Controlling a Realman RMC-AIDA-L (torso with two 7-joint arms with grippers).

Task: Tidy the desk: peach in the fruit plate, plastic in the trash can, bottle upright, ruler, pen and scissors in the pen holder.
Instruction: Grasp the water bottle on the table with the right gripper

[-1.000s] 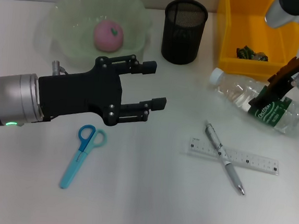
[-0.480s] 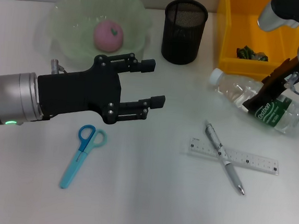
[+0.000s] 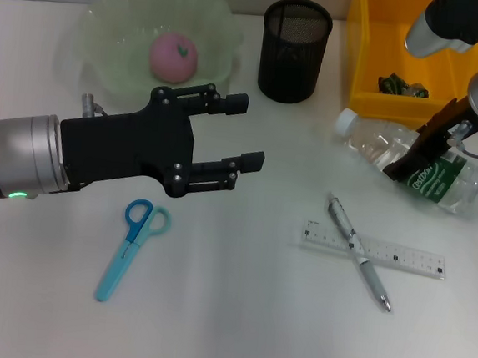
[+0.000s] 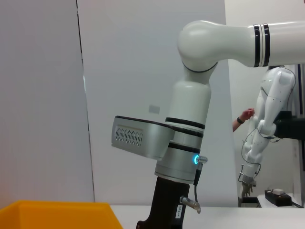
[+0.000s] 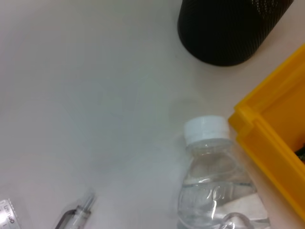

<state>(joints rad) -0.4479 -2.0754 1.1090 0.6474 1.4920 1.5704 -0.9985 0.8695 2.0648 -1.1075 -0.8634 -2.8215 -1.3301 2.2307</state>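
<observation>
Your right gripper (image 3: 430,150) is down over the bottle (image 3: 408,163), which lies on its side on the white desk (image 3: 236,313) just in front of the yellow bin (image 3: 362,64). The bottle is clear plastic with a white cap (image 3: 347,120) pointing toward the black mesh holder (image 3: 294,50) and a green label around its far half. A black finger (image 3: 408,157) crosses the bottle at the label edge, but you cannot tell how wide the jaws stand. In the right wrist view the cap sits just beside the bin's corner, apart from the holder.

Your left gripper (image 3: 243,137) hangs above the desk in front of the pale green plate (image 3: 110,29), jaws wide apart and holding nothing. The pink peach (image 3: 173,56) rests in the plate. Dark crumpled plastic (image 3: 402,85) lies in the bin.

The blue scissors (image 3: 131,245) lie flat below the left gripper. The silver pen (image 3: 358,251) lies across the clear ruler (image 3: 374,248), touching it, near the bottle.
</observation>
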